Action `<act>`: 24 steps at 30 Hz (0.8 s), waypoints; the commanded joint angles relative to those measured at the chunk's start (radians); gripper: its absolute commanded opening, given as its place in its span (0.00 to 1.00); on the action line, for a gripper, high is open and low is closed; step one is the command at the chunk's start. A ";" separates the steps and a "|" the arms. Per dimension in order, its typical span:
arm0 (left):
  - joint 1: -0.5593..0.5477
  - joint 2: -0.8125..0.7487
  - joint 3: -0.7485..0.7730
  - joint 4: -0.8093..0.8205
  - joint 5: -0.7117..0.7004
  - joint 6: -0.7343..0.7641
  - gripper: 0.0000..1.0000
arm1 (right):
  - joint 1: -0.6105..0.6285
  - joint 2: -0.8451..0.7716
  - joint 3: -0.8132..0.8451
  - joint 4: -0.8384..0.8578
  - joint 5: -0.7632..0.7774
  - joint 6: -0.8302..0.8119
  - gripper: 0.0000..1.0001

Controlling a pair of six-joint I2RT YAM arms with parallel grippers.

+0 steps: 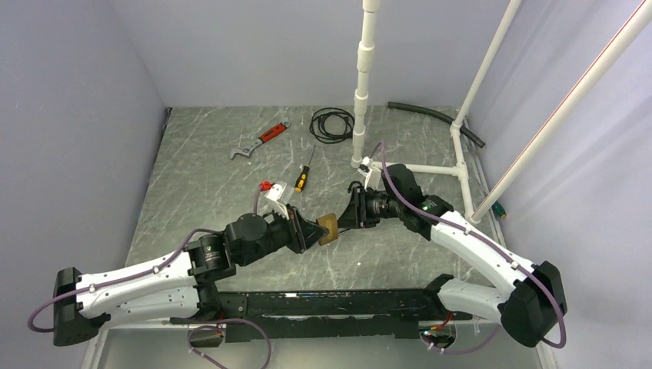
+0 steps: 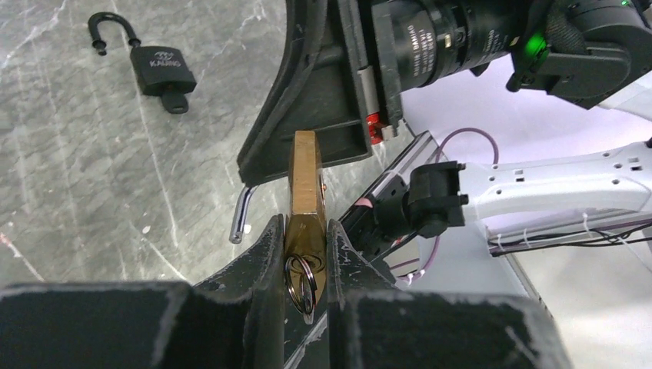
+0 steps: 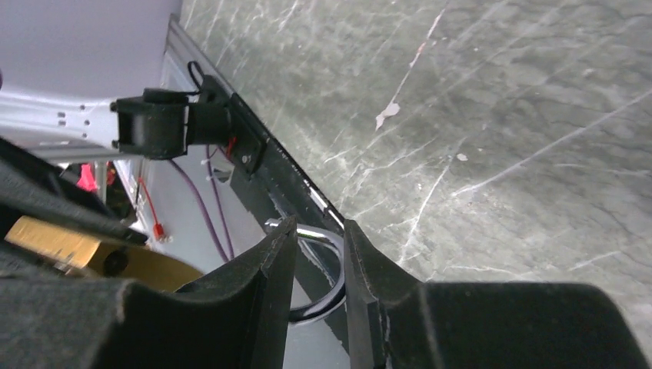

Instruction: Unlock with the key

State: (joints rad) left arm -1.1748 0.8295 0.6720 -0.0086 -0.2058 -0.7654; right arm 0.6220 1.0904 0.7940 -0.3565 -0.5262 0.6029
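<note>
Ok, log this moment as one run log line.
left fingers: shut on brass padlock | right fingers: either side of shackle, grip unclear | key ring: at padlock's base, between left fingers | black padlock: open on table

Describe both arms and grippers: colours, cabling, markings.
The left arm and right arm match: white link shells, black joint housings and bases. A purple cable runs along each. The left gripper and right gripper are black, with wedge-shaped fingers scuffed pale at the edges. A green light glows at the right wrist.
</note>
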 commanded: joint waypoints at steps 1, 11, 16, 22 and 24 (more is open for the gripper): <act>0.009 -0.066 0.007 0.081 -0.091 0.034 0.00 | -0.001 -0.028 -0.017 0.063 -0.155 -0.030 0.30; 0.039 -0.058 -0.096 0.115 -0.267 0.020 0.00 | -0.001 -0.008 -0.081 -0.002 -0.098 -0.042 0.29; 0.119 -0.006 -0.179 0.189 -0.212 -0.040 0.00 | -0.001 0.027 -0.093 -0.046 -0.041 -0.021 0.25; 0.198 0.071 -0.196 0.245 -0.134 -0.090 0.00 | -0.001 -0.057 -0.065 -0.137 0.175 -0.001 0.35; 0.210 0.087 -0.193 0.245 -0.131 -0.103 0.00 | -0.001 -0.064 -0.055 -0.156 0.192 -0.003 0.38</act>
State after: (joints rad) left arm -0.9867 0.9154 0.4397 0.0357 -0.3611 -0.8097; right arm 0.6224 1.0695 0.7002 -0.4625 -0.4397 0.5961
